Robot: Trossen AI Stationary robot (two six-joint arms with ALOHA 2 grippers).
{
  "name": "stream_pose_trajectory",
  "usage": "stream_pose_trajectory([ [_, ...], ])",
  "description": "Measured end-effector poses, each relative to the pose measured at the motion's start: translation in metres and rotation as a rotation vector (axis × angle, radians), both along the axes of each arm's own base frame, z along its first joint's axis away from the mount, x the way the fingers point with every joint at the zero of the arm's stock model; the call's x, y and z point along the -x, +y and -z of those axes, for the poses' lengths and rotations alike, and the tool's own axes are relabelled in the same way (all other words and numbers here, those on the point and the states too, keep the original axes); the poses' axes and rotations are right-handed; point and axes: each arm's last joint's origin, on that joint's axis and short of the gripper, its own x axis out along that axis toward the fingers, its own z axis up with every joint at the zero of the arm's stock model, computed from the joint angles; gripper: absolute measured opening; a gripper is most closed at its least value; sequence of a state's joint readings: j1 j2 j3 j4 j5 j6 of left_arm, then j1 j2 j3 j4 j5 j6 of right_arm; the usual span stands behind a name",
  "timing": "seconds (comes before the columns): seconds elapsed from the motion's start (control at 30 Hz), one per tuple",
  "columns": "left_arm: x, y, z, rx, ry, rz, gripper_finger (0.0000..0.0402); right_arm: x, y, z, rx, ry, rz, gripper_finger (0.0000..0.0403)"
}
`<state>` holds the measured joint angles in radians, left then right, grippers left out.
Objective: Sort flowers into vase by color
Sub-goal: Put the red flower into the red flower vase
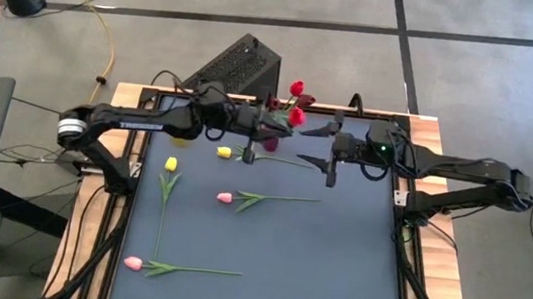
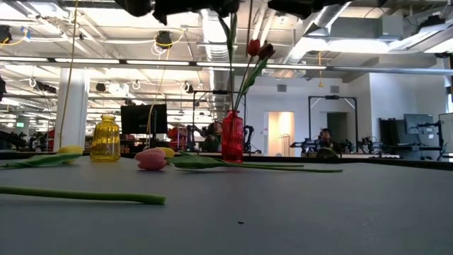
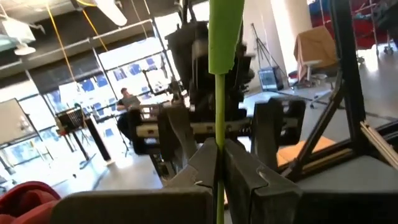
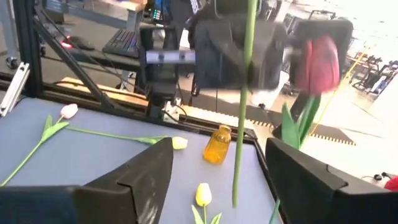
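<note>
Your left gripper (image 3: 219,163) pinches a green tulip stem (image 3: 220,56), held upright over the red vase (image 2: 232,136) at the table's far edge; arm reaches in level. Your right gripper (image 1: 332,148) hangs beside it, fingers spread, nothing held. Yellow and pink tulips (image 1: 268,199) lie on the mat (image 1: 333,268).

high looks straight down; low sits at mat level; wrist views face each other, sharing the green stem.
</note>
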<state>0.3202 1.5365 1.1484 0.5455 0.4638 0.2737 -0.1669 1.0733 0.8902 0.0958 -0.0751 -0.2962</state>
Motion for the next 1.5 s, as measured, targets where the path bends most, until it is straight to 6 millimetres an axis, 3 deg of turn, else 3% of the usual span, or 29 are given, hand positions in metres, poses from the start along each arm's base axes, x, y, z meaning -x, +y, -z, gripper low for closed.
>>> stream_pose_trajectory([
  [0.13, 0.009, 0.003, -0.008, 0.011, -0.005, -0.011, 0.0, 0.002, 0.0, 0.0, -0.003, 0.015, 0.001, 0.0286],
  [0.27, 0.011, 0.012, 0.0, 0.006, 0.077, -0.007, 0.0, 0.002, 0.0, 0.002, -0.009, 0.028, 0.001, 0.0286],
  [0.47, 0.02, 0.024, 0.008, 0.011, 0.154, 0.247, 0.0, 0.003, -0.002, 0.011, 0.106, 0.13, -0.004, 0.0286],
  [0.53, 0.023, 0.027, 0.009, 0.015, 0.164, 0.323, 0.0, -0.001, -0.007, 0.014, 0.099, 0.134, 0.008, 0.0286],
  [0.87, 0.034, 0.044, 0.011, 0.025, 0.182, 0.376, 0.0, -0.037, -0.017, 0.031, 0.115, 0.073, 0.018, 0.0286],
  [1.2, 0.032, 0.039, 0.008, 0.042, 0.167, 0.413, 0.0, -0.074, -0.031, 0.046, 0.209, -0.102, 0.174, 0.0286],
  [1.5, 0.031, 0.035, 0.008, 0.031, 0.165, 0.459, 0.0, -0.084, -0.046, 0.052, 0.207, -0.212, 0.246, 0.0286],
])
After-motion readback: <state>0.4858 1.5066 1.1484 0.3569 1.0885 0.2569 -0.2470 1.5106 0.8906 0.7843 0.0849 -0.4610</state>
